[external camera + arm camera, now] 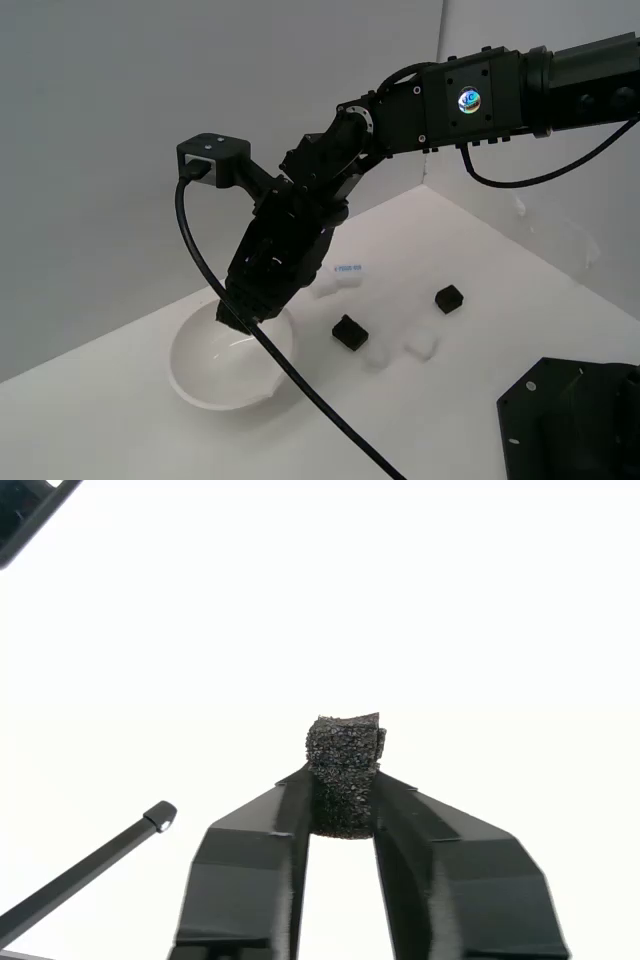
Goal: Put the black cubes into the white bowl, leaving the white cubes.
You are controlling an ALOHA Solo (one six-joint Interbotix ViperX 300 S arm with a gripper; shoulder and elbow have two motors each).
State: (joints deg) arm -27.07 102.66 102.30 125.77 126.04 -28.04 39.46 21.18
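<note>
The fingers (343,800) grip 1 black cube (344,772) above the white bowl (190,375). 2 black cubes (350,332) lie on the desk (500,310). Risk: releasing off-centre may bounce the cube over the rim.

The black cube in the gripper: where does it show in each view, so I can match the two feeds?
Exterior view: the held black cube cannot be made out; the gripper hangs over the white bowl, its dark tips hiding the cube.
Wrist view: the held black cube sits at centre, pinched between the two fingers, against a washed-out white background.
Shared landmark: the gripper itself.
</note>
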